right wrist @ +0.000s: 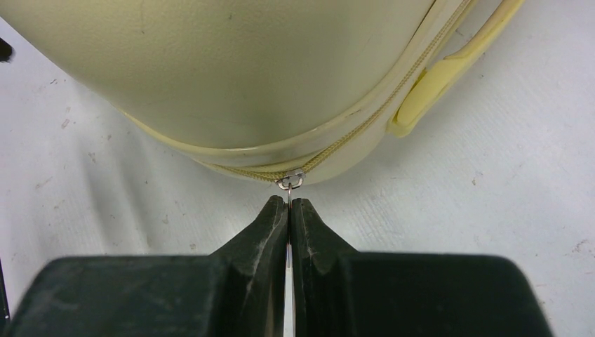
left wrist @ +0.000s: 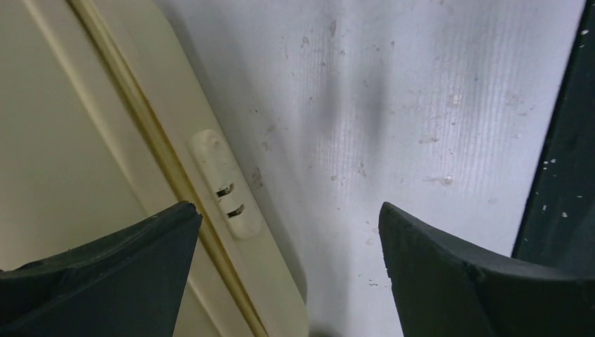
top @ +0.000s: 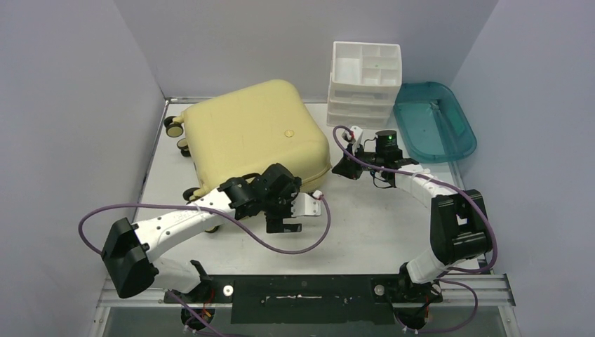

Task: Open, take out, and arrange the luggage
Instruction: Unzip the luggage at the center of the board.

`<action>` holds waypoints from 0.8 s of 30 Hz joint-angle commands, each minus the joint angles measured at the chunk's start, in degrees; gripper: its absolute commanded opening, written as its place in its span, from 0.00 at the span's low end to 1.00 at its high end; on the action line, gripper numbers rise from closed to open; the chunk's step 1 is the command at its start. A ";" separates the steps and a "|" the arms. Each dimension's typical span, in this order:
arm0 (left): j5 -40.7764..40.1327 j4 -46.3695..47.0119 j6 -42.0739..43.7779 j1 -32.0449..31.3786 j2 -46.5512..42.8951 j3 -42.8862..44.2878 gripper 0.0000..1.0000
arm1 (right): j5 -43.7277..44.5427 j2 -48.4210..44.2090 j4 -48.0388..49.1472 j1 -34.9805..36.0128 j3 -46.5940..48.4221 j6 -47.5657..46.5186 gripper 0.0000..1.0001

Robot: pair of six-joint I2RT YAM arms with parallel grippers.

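The pale-yellow luggage (top: 252, 133) lies flat and closed on the table, its wheels (top: 172, 126) toward the left wall. My right gripper (top: 342, 168) sits at its right corner, shut on the small metal zipper pull (right wrist: 289, 184); the pull's thin tab is pinched between the fingertips of the gripper (right wrist: 289, 203), just below the shell (right wrist: 231, 70). My left gripper (top: 284, 226) hovers at the case's near edge, open. In the left wrist view the gripper (left wrist: 288, 210) straddles the case rim (left wrist: 70, 140) and a small slotted tab (left wrist: 224, 186), touching nothing.
A white drawer organizer (top: 365, 81) stands at the back, right of the case, with a teal plastic tray (top: 433, 121) beside it. Grey walls close in the left, back and right. A black rail (top: 302, 289) runs along the near edge between the arm bases.
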 commanded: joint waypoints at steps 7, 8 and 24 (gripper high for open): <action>-11.32 19.35 0.02 -2.14 2.52 -6.86 0.97 | -0.68 0.74 -0.16 -2.42 -0.04 -1.14 0.00; -11.67 19.91 0.07 -2.16 2.91 -7.02 0.97 | -0.79 0.62 -0.15 -2.41 -0.13 -1.05 0.00; -21.45 28.02 -2.77 -2.16 10.69 -8.02 0.91 | -2.75 0.04 0.73 -2.47 -1.03 -0.42 0.00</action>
